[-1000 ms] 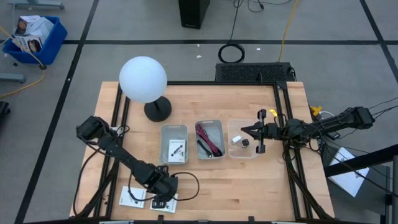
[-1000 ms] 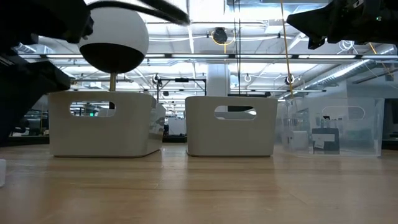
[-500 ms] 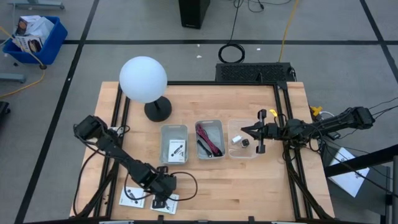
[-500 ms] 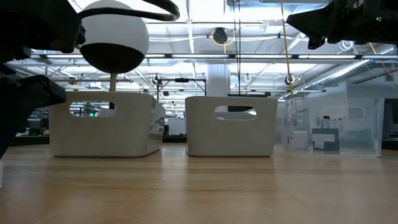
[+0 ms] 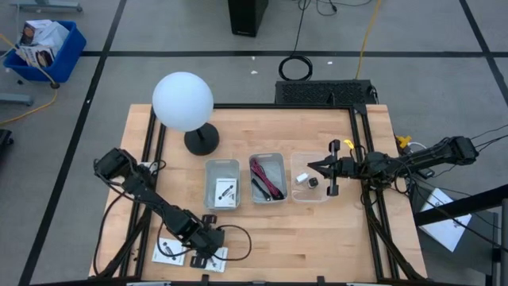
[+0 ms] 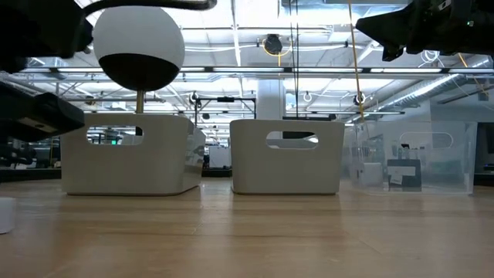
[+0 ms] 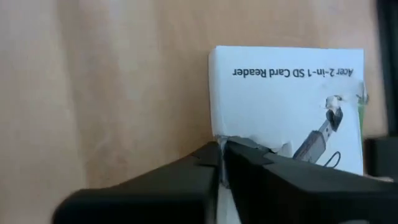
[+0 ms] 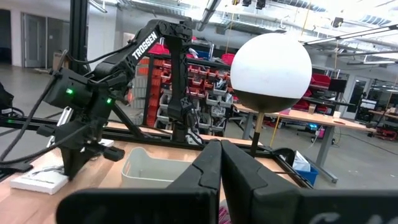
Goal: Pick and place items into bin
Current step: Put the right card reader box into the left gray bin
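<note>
Lying on the table's front-left corner, two packets, the left gripper clamped on one's edge, seemingly; a third sits in the left of three bins. Right gripper, closed, hovers over the clear one.

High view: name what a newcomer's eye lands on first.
The big white globe lamp at the table's far left corner dominates. Three bins sit mid-table; the middle bin holds a black-and-red cable bundle. The left gripper is at a packet near the front edge.
</note>
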